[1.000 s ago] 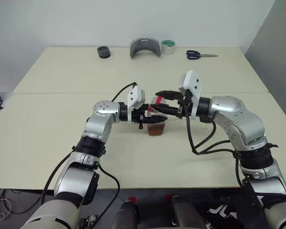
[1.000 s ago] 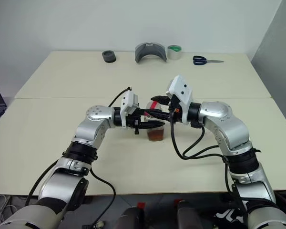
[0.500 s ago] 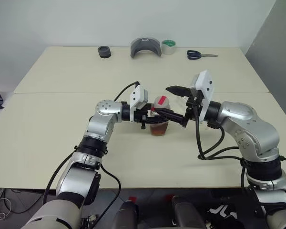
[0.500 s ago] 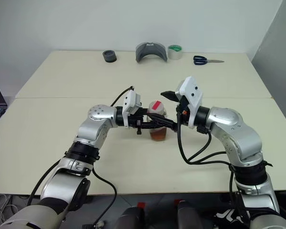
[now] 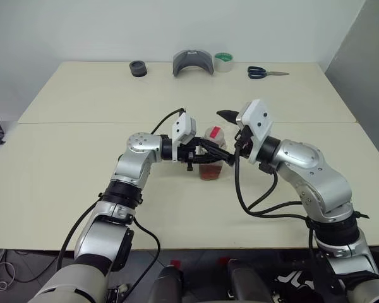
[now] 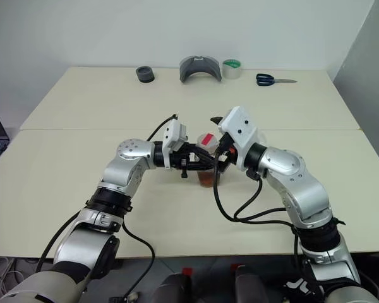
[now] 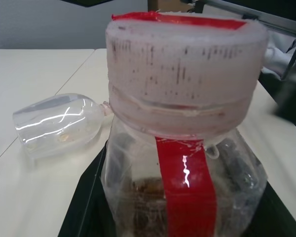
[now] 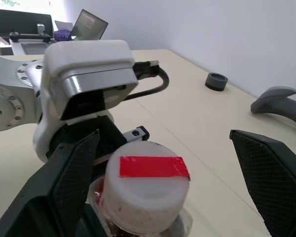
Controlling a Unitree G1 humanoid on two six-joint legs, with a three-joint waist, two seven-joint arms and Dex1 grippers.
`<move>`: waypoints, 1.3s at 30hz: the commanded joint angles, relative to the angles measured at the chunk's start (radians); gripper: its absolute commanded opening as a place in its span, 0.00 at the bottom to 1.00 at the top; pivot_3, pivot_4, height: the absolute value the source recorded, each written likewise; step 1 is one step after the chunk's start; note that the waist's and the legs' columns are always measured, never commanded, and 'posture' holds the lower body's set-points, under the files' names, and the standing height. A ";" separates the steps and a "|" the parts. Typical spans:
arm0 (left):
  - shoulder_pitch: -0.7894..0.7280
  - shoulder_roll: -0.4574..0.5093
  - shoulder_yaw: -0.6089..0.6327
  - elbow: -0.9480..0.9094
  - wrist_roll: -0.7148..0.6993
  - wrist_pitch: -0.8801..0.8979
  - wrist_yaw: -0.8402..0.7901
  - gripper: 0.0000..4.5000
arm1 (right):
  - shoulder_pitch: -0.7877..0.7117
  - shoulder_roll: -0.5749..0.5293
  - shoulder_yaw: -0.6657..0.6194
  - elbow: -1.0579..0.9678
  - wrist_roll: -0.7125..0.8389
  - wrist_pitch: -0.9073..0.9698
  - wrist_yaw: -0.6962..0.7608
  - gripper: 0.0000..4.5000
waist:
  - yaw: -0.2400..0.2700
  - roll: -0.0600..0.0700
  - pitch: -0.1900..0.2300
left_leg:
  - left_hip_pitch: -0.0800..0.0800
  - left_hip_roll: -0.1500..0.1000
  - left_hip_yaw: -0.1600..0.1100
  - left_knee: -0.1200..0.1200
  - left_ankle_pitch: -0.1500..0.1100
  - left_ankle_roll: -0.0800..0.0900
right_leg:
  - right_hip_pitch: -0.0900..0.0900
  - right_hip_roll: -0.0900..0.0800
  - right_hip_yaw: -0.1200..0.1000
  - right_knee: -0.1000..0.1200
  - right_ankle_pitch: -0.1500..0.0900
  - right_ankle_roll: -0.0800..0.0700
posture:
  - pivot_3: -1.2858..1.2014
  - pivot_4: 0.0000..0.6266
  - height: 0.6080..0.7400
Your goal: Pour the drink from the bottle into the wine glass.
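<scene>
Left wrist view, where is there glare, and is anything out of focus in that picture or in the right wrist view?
Left wrist view: white glare streaks on the bottle's red strip and on the wine glass lying behind it; the cap looks soft. Right wrist view: the laptop in the background is blurred.

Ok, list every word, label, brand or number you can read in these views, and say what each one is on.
No readable text anywhere.
Bottle: its red strip is plain, no print.
Cap: plain red patch on top; the dark marks on its side are specks, not letters.
Tape roll at the far table edge: any printing is too small to read.
</scene>
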 commanded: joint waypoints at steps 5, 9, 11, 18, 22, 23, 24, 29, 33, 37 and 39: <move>-0.028 0.004 0.030 -0.028 -0.022 -0.002 0.006 0.39 | 0.042 -0.016 -0.066 -0.060 0.023 0.006 -0.013 1.00 | 0.000 0.000 0.000 | 0.000 0.000 0.000 0.000 0.000 0.000 | 0.000 0.000 0.000 0.000 0.000 0.000 | 0.52 0.24 1.00; -0.025 0.007 0.032 -0.028 -0.023 -0.001 0.007 0.39 | 0.061 -0.035 -0.076 -0.079 0.024 0.013 -0.015 1.00 | 0.000 0.000 0.000 | 0.000 0.000 0.000 0.000 0.000 0.000 | 0.000 0.000 0.000 0.000 0.000 0.000 | 0.52 0.24 1.00; -0.024 0.008 0.033 -0.027 -0.023 -0.002 0.007 0.39 | 0.065 -0.038 -0.087 -0.087 0.035 0.022 -0.019 1.00 | 0.000 0.000 0.000 | 0.000 0.000 0.000 0.000 0.000 0.000 | 0.000 0.000 0.000 0.000 0.000 0.000 | 0.52 0.24 1.00; -0.022 0.012 0.037 -0.025 -0.023 -0.004 0.008 0.39 | 0.065 -0.035 -0.107 -0.105 0.067 0.046 -0.023 1.00 | 0.000 0.000 0.000 | 0.000 0.000 0.000 0.000 0.000 0.000 | 0.000 0.000 0.000 0.000 0.000 0.000 | 0.52 0.24 1.00; -0.020 0.015 0.040 -0.026 -0.022 -0.004 0.007 0.39 | 0.069 -0.038 -0.112 -0.122 0.097 0.063 -0.012 1.00 | 0.000 0.000 0.000 | 0.000 0.000 0.000 0.000 0.000 0.000 | 0.000 0.000 0.000 0.000 0.000 0.000 | 0.52 0.24 1.00; -0.021 0.015 0.040 -0.025 -0.022 -0.004 0.007 0.39 | 0.070 -0.038 -0.113 -0.126 0.104 0.067 -0.009 1.00 | 0.000 0.000 0.000 | 0.000 0.000 0.000 0.000 0.000 0.000 | 0.000 0.000 0.000 0.000 0.000 0.000 | 0.52 0.24 1.00; -0.022 0.015 0.041 -0.023 -0.022 -0.004 0.007 0.39 | 0.070 -0.038 -0.113 -0.131 0.111 0.072 -0.006 1.00 | 0.000 0.000 0.000 | 0.000 0.000 0.000 0.000 0.000 0.000 | 0.000 0.000 0.000 0.000 0.000 0.000 | 0.52 0.24 1.00; -0.036 0.014 0.058 -0.016 -0.039 0.026 0.007 0.39 | 0.071 -0.044 -0.113 -0.176 0.171 0.106 0.015 1.00 | 0.000 0.000 0.000 | 0.000 0.000 0.000 0.000 0.000 0.000 | 0.000 0.000 0.000 0.000 0.000 0.000 | 0.52 0.24 1.00; -0.046 0.019 0.068 -0.027 -0.068 0.087 -0.019 0.39 | 0.055 -0.042 -0.108 -0.195 0.197 0.126 0.008 1.00 | 0.000 0.000 0.000 | 0.000 0.000 0.000 0.000 0.000 0.000 | 0.000 0.000 0.000 0.001 0.000 0.000 | 0.52 0.24 1.00; -0.050 0.032 0.056 -0.033 -0.068 0.100 -0.047 0.39 | 0.026 -0.033 -0.076 -0.172 0.163 0.113 -0.016 1.00 | -0.001 0.000 0.000 | 0.000 0.000 0.000 0.000 0.000 0.000 | 0.000 0.000 0.000 0.001 0.000 0.000 | 0.52 0.24 1.00; -0.049 0.034 0.053 -0.032 -0.061 0.090 -0.050 0.39 | 0.009 -0.023 -0.054 -0.149 0.133 0.099 -0.034 1.00 | -0.001 0.000 0.000 | 0.000 0.000 0.000 0.000 0.000 0.000 | 0.000 0.001 0.000 0.001 0.000 0.000 | 0.52 0.24 1.00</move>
